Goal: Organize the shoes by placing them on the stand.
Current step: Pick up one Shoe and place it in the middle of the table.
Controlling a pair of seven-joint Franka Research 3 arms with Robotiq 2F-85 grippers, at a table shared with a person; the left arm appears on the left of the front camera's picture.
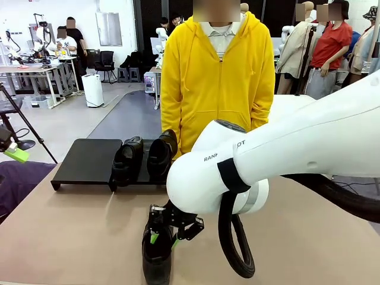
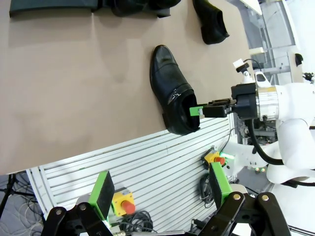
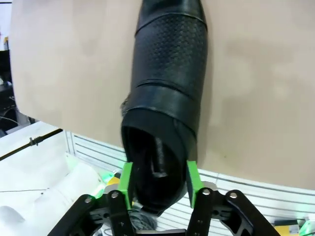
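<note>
Shoe (image 3: 167, 88) in right claw (image 3: 158, 179), stand (image 1: 89, 157) beyond

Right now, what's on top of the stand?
Two shoes sit side by side on the stand's right panel; the left panel is bare. The right arm covers the stand's right end.
</note>
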